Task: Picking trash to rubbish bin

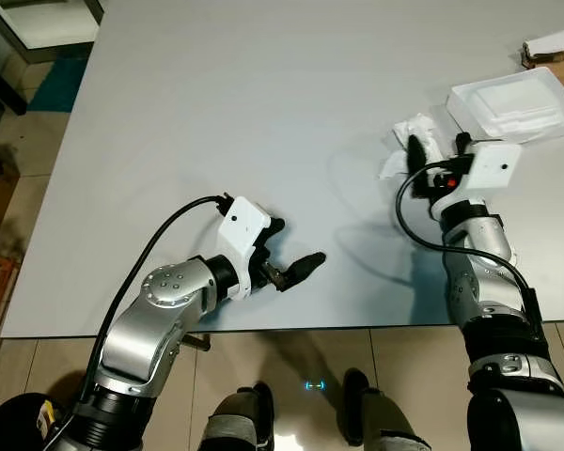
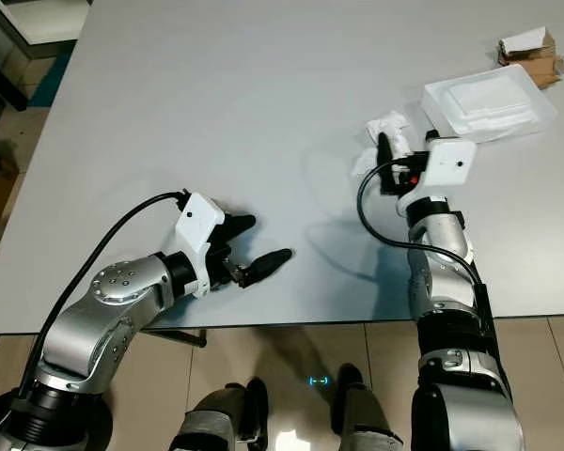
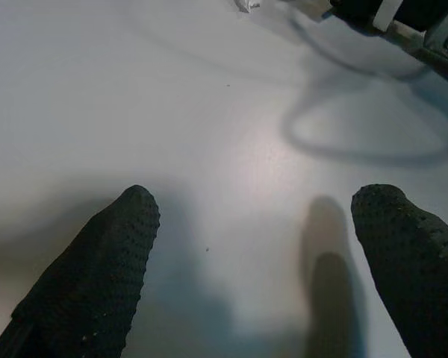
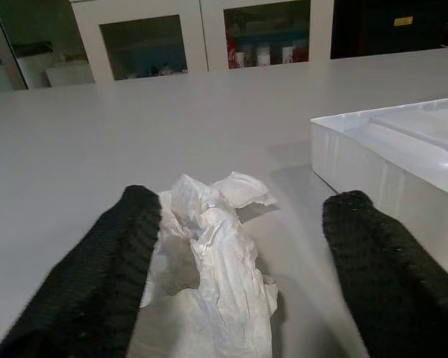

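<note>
Two grippers are over a pale grey tabletop (image 1: 263, 113). Toward the near edge, left of the middle, the left gripper (image 1: 296, 249) hovers with its two black fingers (image 3: 97, 276) spread wide apart and nothing between them; the bare surface shows in the gap. Further right, near the right edge, the right gripper (image 4: 235, 253) is set around a crumpled white tissue (image 4: 213, 276), its fingers (image 4: 97, 283) parted widely on either side. One finger appears to touch the tissue's side while the other stands clear of it, so the tissue lies on the tabletop, not clamped. Just beyond the tissue to the right sits a white plastic container (image 1: 512, 101), close beside it but apart. At the far right corner rests a small brown cardboard box (image 1: 555, 54) with white paper on top.
</note>
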Available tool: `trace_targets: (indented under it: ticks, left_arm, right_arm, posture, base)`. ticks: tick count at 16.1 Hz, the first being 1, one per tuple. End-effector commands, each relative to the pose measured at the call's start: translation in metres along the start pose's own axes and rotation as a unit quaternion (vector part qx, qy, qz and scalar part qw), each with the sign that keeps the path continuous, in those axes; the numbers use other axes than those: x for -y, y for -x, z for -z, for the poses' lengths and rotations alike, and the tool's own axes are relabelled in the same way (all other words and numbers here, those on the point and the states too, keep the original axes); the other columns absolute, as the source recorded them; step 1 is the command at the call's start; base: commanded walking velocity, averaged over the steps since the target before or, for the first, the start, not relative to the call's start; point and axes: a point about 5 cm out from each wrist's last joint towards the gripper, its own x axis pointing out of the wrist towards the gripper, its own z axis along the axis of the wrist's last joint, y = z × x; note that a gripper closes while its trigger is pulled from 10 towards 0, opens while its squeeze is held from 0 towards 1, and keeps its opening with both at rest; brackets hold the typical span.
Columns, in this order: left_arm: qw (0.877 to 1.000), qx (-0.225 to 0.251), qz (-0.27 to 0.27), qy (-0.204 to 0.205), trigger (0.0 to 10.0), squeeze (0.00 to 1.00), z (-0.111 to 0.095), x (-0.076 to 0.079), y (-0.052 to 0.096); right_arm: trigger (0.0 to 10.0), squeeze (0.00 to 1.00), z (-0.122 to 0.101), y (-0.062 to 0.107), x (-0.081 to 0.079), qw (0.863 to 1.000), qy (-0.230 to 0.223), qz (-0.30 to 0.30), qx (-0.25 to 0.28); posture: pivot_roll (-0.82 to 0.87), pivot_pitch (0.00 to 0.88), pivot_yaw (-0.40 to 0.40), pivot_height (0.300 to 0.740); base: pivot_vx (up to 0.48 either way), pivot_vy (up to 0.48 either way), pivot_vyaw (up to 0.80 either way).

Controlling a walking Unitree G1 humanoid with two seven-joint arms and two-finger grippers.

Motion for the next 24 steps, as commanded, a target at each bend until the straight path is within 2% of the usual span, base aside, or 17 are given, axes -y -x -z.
trace_targets:
  ticks: [1,4,6,8,10,14,19,21,24]
  left_arm:
    - [1.0,-0.015,0.011,0.006,10.0,0.0,0.006,0.003,0.002]
    - [1.0,-0.017,0.012,0.005,10.0,0.0,0.006,0.004,0.002]
    - [1.0,-0.02,0.015,0.005,10.0,0.0,0.008,0.006,0.003]
    - [1.0,-0.021,0.017,0.005,10.0,0.0,0.008,0.007,0.002]
    - [1.0,-0.024,0.016,0.005,10.0,0.0,0.009,0.007,0.002]
    - [0.999,-0.027,0.018,0.004,10.0,0.0,0.01,0.007,0.001]
    - [0.999,-0.029,0.019,0.003,10.0,0.0,0.011,0.007,0.0]
    - [0.999,-0.03,0.017,0.001,10.0,0.0,0.011,0.006,-0.002]
    - [1.0,-0.026,0.013,-0.001,10.0,0.0,0.008,0.005,-0.007]
  right_arm:
    - [0.0,0.0,0.044,0.023,-0.002,0.995,-0.03,0.007,-0.094]
    - [0.0,0.0,0.055,0.028,-0.008,0.992,-0.045,-0.018,-0.114]
    - [0.0,0.0,0.061,0.032,-0.005,0.989,-0.056,-0.03,-0.137]
    - [0.0,0.0,0.067,0.035,-0.003,0.985,-0.044,-0.041,-0.162]
    - [0.0,0.0,0.075,0.041,0.002,0.976,-0.009,-0.058,-0.21]
    - [0.0,0.0,0.077,0.046,0.015,0.969,0.018,-0.055,-0.239]
    - [0.0,0.0,0.078,0.05,0.018,0.968,0.026,-0.054,-0.243]
    - [0.0,0.0,0.073,0.047,0.021,0.973,0.054,-0.025,-0.221]
    - [0.0,0.0,0.064,0.044,0.015,0.978,0.081,-0.025,-0.19]
  posture:
    - [0.36,0.345,0.157,0.74]
    - [0.36,0.344,0.153,0.74]
    - [0.35,0.34,0.146,0.74]
    - [0.35,0.338,0.144,0.74]
    - [0.35,0.333,0.141,0.74]
    - [0.34,0.331,0.138,0.74]
    - [0.34,0.325,0.138,0.74]
    - [0.34,0.313,0.14,0.74]
    - [0.32,0.305,0.14,0.74]
  base:
    - [0.0,0.0,0.0]
    - [0.0,0.0,0.0]
    - [0.0,0.0,0.0]
    - [0.0,0.0,0.0]
    - [0.0,0.0,0.0]
    - [0.0,0.0,0.0]
    - [0.0,0.0,0.0]
    - [0.0,0.0,0.0]
    - [0.0,0.0,0.0]
